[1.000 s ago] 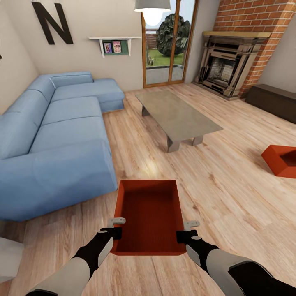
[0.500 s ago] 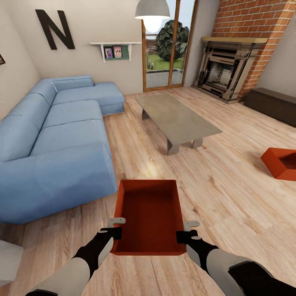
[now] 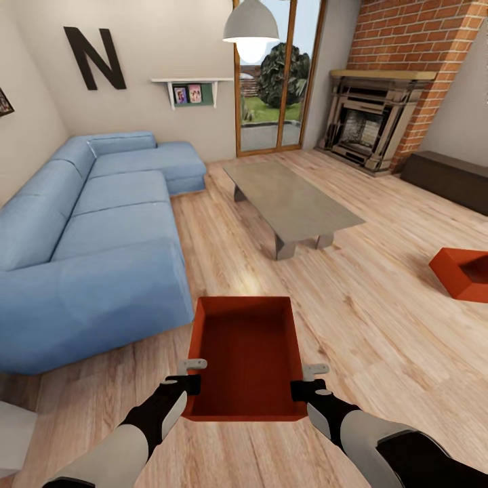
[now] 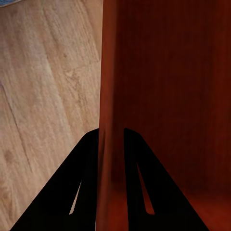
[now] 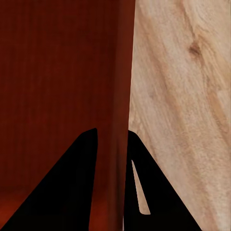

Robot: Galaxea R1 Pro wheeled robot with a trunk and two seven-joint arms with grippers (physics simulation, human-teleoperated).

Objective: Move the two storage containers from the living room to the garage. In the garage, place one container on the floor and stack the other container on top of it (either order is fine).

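I hold one red-orange storage container (image 3: 247, 352) out in front of me above the light wood planks of the living room. My left gripper (image 3: 191, 385) is shut on its left wall (image 4: 108, 120), one finger on each side of the wall. My right gripper (image 3: 300, 389) is shut the same way on the right wall (image 5: 120, 96). The bin is open-topped and nothing lies in it. A second storage container (image 3: 466, 272) sits on the planks at the far right, partly cut off by the picture's edge.
A blue corner sofa (image 3: 95, 230) fills the left side. A grey low table (image 3: 290, 201) stands ahead, with a brick fireplace (image 3: 369, 118) and a glass door (image 3: 274, 81) behind it. A dark low bench (image 3: 447, 177) lines the right wall. A black "N" (image 3: 95, 57) hangs on the wall.
The whole view has drawn back and tilted slightly, so the room's furniture sits lower and farther away. The held container and both grippers keep the same place in the picture.
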